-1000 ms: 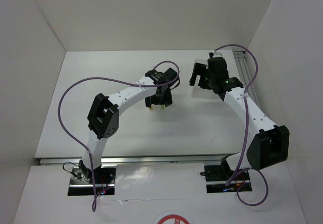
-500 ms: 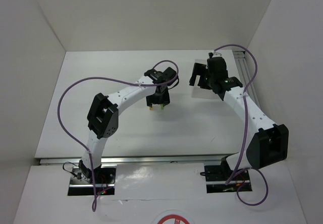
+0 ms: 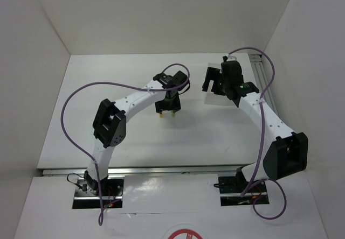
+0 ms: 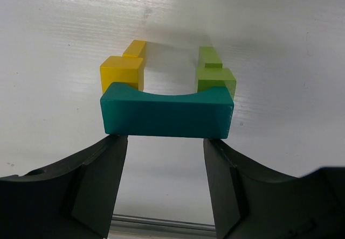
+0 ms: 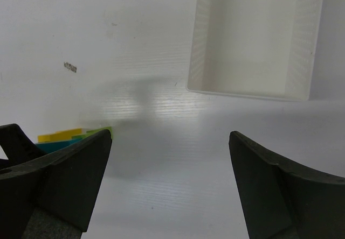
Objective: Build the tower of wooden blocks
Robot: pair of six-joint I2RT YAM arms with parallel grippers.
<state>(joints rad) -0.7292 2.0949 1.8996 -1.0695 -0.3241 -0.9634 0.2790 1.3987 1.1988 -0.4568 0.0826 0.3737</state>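
Teal arch [image 4: 167,118] already spans the yellow post [image 4: 122,73] and the lime-green post [image 4: 215,80], so the bridge of the tower looks assembled on the table [image 4: 269,34], near its middle. The left gripper [image 4: 165,139] hangs directly over it with its jaws parted and nothing between them. Its fingertips sit at the arch's near edge, and contact cannot be judged. The right gripper [image 5: 170,134] stands wide and empty, well to the side, near the white tray [image 5: 197,45], which shows no blocks inside. No loose blocks are visible, so what remains appears to be freeing the left arm without nudging the arch.
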